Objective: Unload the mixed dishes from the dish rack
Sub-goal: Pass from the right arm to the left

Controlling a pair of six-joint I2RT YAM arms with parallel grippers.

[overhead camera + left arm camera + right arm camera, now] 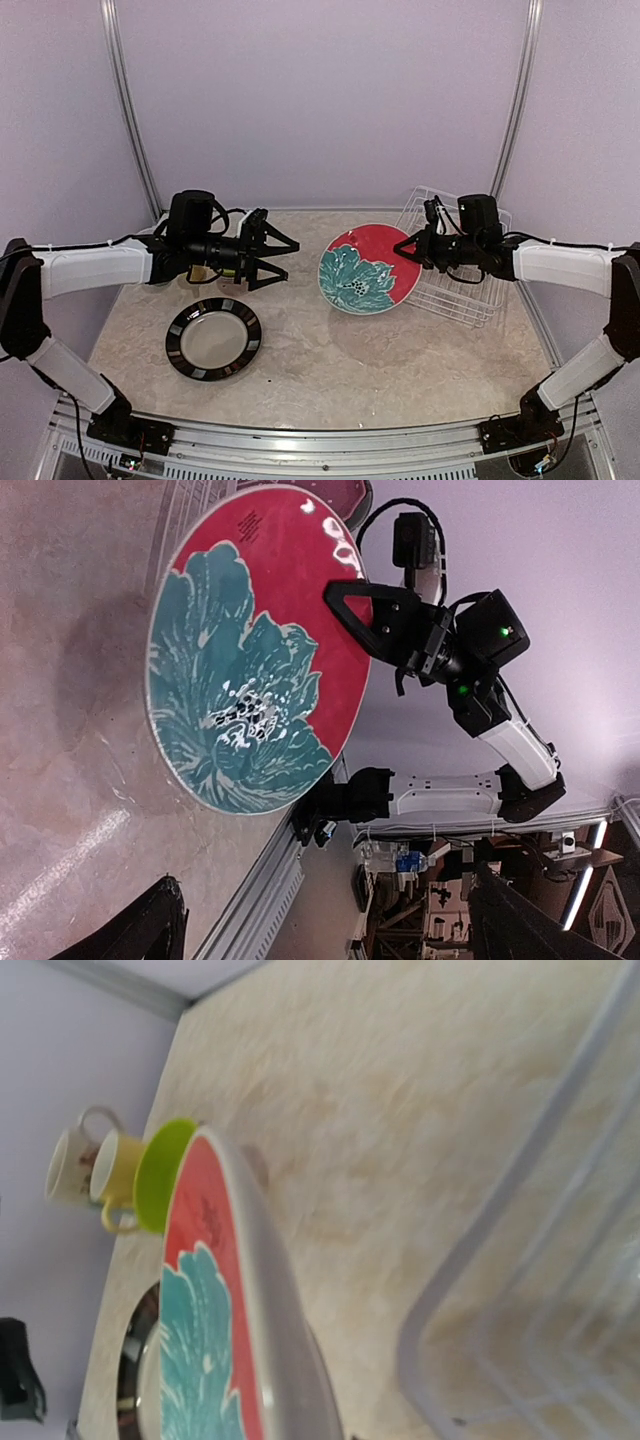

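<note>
rack (470,300) far right on table (400,370). flower plate (365,268) on edge, raised off the table, just left of rack. flat plate (213,338) near left. mug (70,1165), cup (118,1175), bowl (160,1175) clustered far left, behind flat plate.

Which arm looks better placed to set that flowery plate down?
Probably the right: the right gripper is shut on the rim of the red-teal flower plate, holding it nearly upright. The left gripper is open and apart from it.

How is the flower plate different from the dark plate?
The flower plate is red with a teal flower; the dark plate has a black striped rim. The right gripper holds the flower plate up on edge; the dark plate lies flat on the table. Both are round.
</note>
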